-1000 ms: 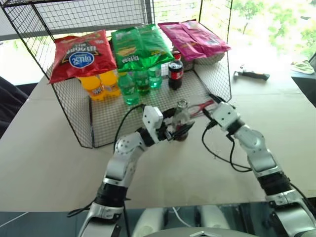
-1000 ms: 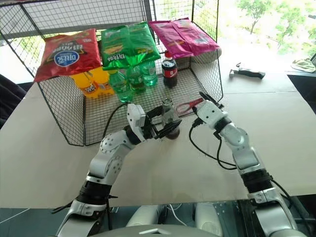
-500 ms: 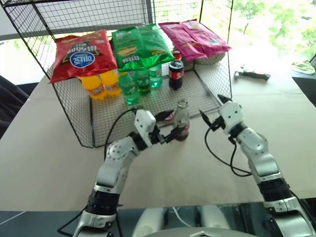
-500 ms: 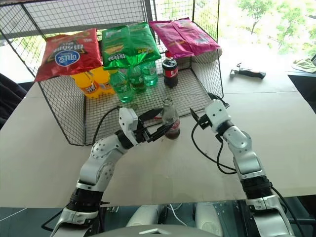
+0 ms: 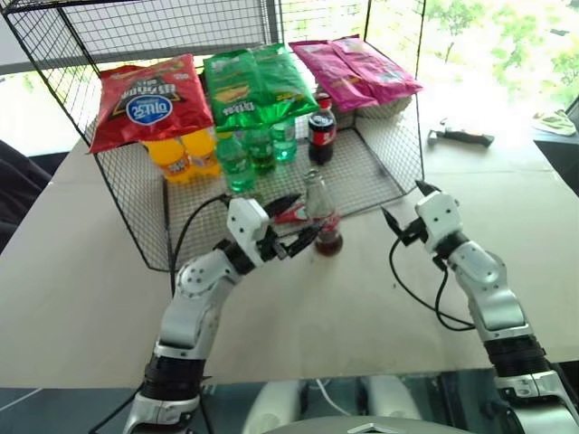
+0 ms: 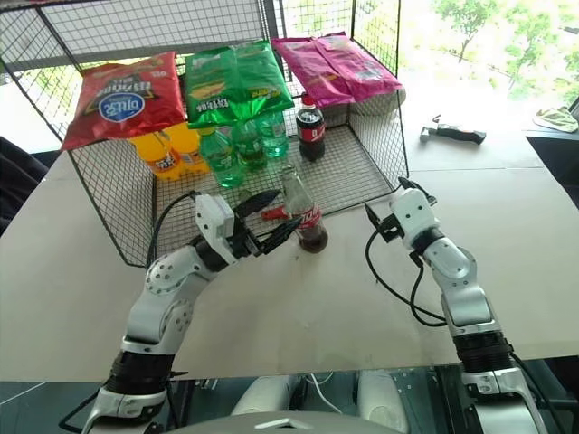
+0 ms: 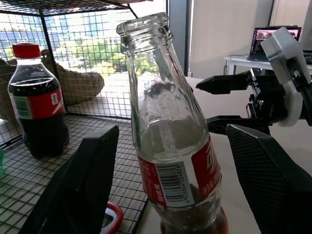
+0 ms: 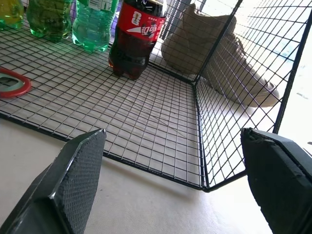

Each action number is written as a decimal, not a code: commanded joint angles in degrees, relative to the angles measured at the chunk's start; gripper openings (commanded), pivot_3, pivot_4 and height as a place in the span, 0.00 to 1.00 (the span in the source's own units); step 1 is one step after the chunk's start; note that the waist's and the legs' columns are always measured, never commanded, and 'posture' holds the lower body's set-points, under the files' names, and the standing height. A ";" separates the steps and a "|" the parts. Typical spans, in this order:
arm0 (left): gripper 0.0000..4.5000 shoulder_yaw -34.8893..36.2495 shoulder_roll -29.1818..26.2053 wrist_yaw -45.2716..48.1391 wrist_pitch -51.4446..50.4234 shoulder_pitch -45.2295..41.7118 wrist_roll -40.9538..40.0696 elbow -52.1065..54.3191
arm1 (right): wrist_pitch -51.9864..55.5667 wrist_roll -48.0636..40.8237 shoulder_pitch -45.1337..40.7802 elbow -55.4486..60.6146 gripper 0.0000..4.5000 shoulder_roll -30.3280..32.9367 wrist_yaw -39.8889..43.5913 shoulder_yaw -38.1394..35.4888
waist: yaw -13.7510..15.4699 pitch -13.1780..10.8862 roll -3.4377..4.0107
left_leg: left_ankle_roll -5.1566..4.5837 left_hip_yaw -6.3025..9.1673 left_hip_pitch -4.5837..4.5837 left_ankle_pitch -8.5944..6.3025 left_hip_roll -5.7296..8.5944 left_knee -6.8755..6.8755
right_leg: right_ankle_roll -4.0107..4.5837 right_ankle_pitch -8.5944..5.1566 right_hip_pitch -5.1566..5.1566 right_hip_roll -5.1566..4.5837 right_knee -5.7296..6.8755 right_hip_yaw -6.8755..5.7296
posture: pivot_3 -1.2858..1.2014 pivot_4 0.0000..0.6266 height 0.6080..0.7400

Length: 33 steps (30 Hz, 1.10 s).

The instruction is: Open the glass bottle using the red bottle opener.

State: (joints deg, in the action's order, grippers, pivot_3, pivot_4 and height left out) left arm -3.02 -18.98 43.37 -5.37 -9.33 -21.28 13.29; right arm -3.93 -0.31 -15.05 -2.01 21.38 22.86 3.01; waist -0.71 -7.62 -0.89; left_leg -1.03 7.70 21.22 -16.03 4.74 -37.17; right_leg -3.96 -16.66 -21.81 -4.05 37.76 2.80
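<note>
The glass bottle leans left on the table at the front edge of the wire basket. It has a red label, a little dark cola low down, and an uncapped mouth. My left gripper is open just to its left. The bottle stands in line with the gap between the fingers, touching neither. The red bottle opener lies flat on the basket's wire floor behind the left fingers, and it shows again in the right wrist view. My right gripper is open and holds nothing, off to the bottle's right.
The basket holds a dark cola bottle with a red cap, green bottles and orange bottles. Chip bags lie across them. A black-handled tool lies far right on the table.
The right gripper, which held the opener at the bottle's top, opened and drew back to the right. The opener now lies on the wire floor. The left gripper pulled back left off the bottle.
</note>
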 commanded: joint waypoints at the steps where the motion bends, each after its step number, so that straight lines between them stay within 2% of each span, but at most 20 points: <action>1: 0.81 -0.67 -0.19 0.29 -0.24 0.03 -0.85 2.78 | -1.02 -0.62 -0.51 1.04 0.99 0.10 0.26 -1.12 | 0.00 0.00 0.00 | 0.00 0.00 0.00 0.00 0.00 0.00 | 0.00 0.00 0.00 0.00 0.00 0.00 | 0.52 0.24 1.00; 10: 0.81 -1.25 0.23 0.15 0.08 -0.40 -0.72 2.26 | -1.39 -0.52 -1.08 0.86 0.99 0.21 0.13 -1.57 | 0.03 0.00 0.00 | 0.00 0.00 0.00 0.00 0.00 0.00 | 0.00 0.00 0.00 0.00 -0.01 0.00 | 0.52 0.24 1.00; 22: 0.81 -0.17 -3.08 -0.01 -2.98 6.30 -3.14 9.87 | -1.42 -0.55 0.03 1.35 0.99 0.73 0.80 -1.54 | 0.01 -0.03 0.03 | -0.01 -0.01 0.00 -0.01 0.00 0.03 | 0.00 0.00 0.00 -0.01 -0.03 0.02 | 0.52 0.24 1.00; 29: 0.81 4.57 -3.92 -5.07 -1.10 12.58 -0.18 12.37 | -0.48 -1.86 1.90 1.80 0.99 1.66 2.11 -2.49 | 0.05 -0.04 0.04 | -0.01 0.00 0.00 -0.01 -0.01 0.04 | 0.00 0.00 0.00 -0.02 -0.05 0.01 | 0.52 0.24 1.00; 33: 0.81 8.92 -2.42 -9.41 0.51 15.05 0.24 11.18 | 2.02 -5.58 6.38 2.98 0.99 2.81 4.52 -5.11 | 0.49 -0.06 0.03 | -0.03 0.01 0.01 -0.02 -0.01 0.06 | 0.00 0.00 0.02 -0.04 -0.09 -0.01 | 0.52 0.24 1.00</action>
State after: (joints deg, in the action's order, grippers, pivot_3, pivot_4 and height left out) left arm 4.03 -21.58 35.24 -6.73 5.67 -21.34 23.30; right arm -2.43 -3.93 -9.37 -1.45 23.42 26.50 -0.07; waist -0.22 -7.68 -0.86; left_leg -1.06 7.72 21.25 -16.06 4.73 -37.11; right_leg -3.95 -16.67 -21.79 -4.09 37.66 2.77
